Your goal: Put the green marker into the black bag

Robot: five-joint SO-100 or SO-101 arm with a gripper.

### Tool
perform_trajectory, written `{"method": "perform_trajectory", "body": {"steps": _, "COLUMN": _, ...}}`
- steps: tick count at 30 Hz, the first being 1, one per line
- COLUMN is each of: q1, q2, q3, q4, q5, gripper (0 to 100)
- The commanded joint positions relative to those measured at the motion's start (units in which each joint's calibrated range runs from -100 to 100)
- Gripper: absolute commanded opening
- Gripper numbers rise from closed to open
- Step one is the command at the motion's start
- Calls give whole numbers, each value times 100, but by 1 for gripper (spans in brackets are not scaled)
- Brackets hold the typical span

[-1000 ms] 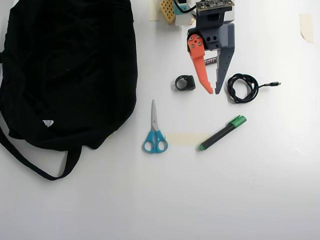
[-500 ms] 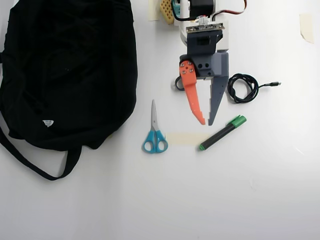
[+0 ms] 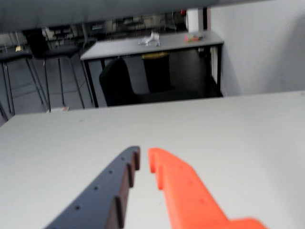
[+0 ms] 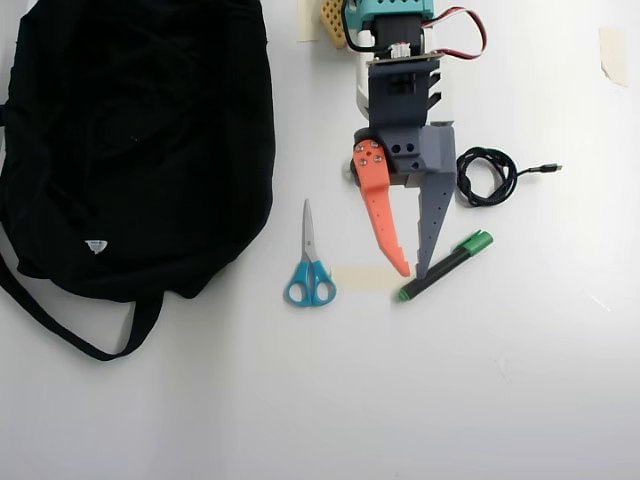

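Seen from overhead, the robot's two-fingered hand (image 4: 414,273), one finger orange and one grey, hangs over the white tabletop (image 4: 480,400) with its tips high above the lower end of the slim black-barrelled marker with a bright green cap (image 4: 446,265). The fingers stand a narrow gap apart and hold nothing. The marker lies diagonally, cap up and to the right, its small green end at the edge of a pale strip of tape (image 4: 365,277). The large soft black fabric bag (image 4: 135,140) sprawls well apart at the left, strap trailing toward the near edge. Blue-handled scissors (image 4: 309,262) sit between bag and marker, and a coiled black cable (image 4: 486,176) lies just right of the hand. The wrist view shows the fingertips, bare surface and the room beyond, with no marker in sight.

The reach looks barely begun. For a sound pickup the hand likely needs to open further, shift right toward mid-barrel and turn so its fingers cross the slanted barrel squarely. Closing near the tip could roll or flick the marker away.
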Motion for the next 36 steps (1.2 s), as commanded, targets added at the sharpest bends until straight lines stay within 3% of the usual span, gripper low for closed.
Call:
{"method": "perform_trajectory", "body": {"steps": 1, "q1": 3, "q2": -29, "q3": -279, "q4": -168, "q5": 34, "gripper": 2}}
{"method": "perform_trajectory", "body": {"steps": 11, "q1": 3, "q2": -79, "q3": -279, "q4": -64, "q5": 34, "gripper": 2}}
{"method": "perform_trajectory", "body": {"steps": 17, "q1": -57, "q2": -145, "q3": -279, "q4": 590, "q5": 34, "gripper": 2}}
{"method": "perform_trajectory", "body": {"steps": 36, "q1": -259, "q2": -153, "q3": -952, "q4": 3958, "q5": 28, "gripper": 2}}
